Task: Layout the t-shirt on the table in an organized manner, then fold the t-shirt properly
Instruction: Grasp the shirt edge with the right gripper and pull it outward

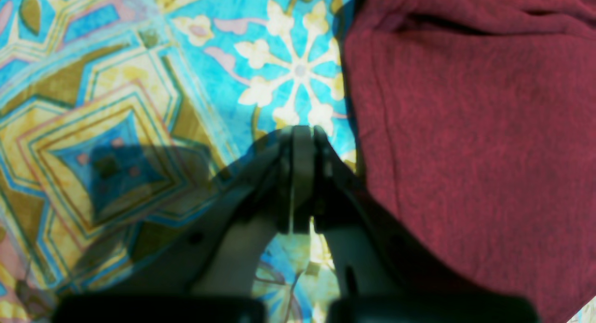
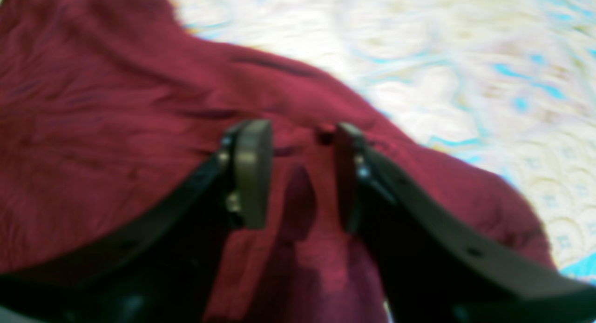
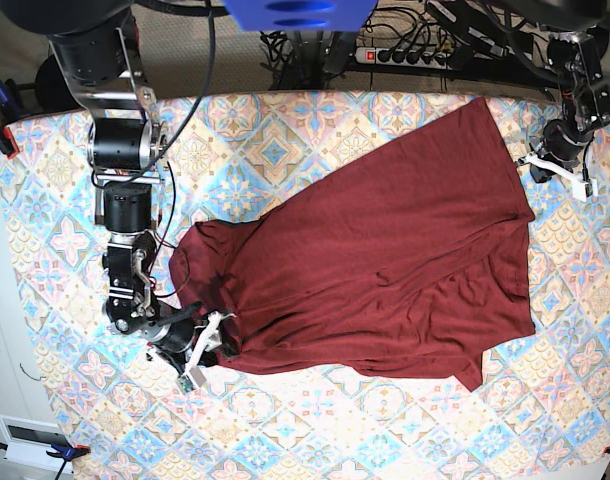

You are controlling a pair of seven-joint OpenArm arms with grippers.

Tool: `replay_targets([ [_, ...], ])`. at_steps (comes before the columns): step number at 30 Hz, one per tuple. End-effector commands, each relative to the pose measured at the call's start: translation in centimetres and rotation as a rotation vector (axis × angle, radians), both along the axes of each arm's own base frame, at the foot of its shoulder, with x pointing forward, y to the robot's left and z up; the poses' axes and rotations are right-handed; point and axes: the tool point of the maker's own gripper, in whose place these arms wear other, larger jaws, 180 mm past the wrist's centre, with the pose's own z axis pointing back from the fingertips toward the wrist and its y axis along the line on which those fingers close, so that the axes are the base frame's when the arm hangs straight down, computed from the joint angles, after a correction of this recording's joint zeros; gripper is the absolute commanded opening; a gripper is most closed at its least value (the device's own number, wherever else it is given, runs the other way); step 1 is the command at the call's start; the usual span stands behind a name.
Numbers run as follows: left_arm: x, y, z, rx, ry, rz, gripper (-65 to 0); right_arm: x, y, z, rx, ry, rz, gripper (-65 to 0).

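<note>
The right tool (image 2: pixel 302 174) stands with its jaws parted over the near-left edge of the t-shirt (image 3: pixel 375 250). In the right wrist view maroon cloth lies below and between the two pads (image 2: pixel 253 174), with a small raised fold in the gap, and neither pad presses on it; that view is blurred, so whether a pad brushes the fabric cannot be told. In the base view this tool sits at the garment's bunched near-left corner, where the cloth is rumpled.

The left tool (image 1: pixel 301 141) has its jaws pressed together with nothing between them. It is over bare patterned cloth just beside a straight edge of the t-shirt, which fills the right of the left wrist view.

The t-shirt lies spread across the middle of the worktop (image 3: pixel 315 430), slanting from the far right down to the near left, with wrinkles and a folded-over flap at its near-right corner.
</note>
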Motion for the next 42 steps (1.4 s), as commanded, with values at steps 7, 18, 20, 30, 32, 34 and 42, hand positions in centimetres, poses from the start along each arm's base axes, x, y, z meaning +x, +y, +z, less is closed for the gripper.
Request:
replay_targets([
  [7,-0.8,-0.1,-0.5,0.001,0.054,-0.018,-65.0,-3.8,-7.9,3.1,-0.246,-0.122,-0.032,-37.8],
  [18,0.3,-1.2,-0.5,-0.009,0.044,-0.048,-65.0,-12.7,-8.8,-3.8,-0.338,0.033,0.027,-37.8],
  [20,0.3,-1.2,-0.5,-0.009,0.044,-0.048,-65.0,-13.4,-8.7,-4.5,-0.338,0.052,0.033,-37.8],
  [30,0.3,-1.2,-0.5,-0.009,0.044,-0.048,-65.0,-15.0,-8.4,-8.1,-0.294,0.158,0.024,-37.6],
  [32,0.3,-1.2,-0.5,-0.009,0.044,-0.048,-65.0,-15.2,-7.2,-8.7,-0.236,0.167,0.020,-37.6],
  [34,0.3,-1.2,-0.5,-0.009,0.044,-0.048,-65.0,-15.3,-6.7,-9.1,-0.199,0.175,0.015,-37.5],
  [42,0.3,-1.2,-0.5,-0.009,0.044,-0.048,-65.0,-14.1,-4.9,-9.0,-0.154,0.169,0.015,-37.5],
])
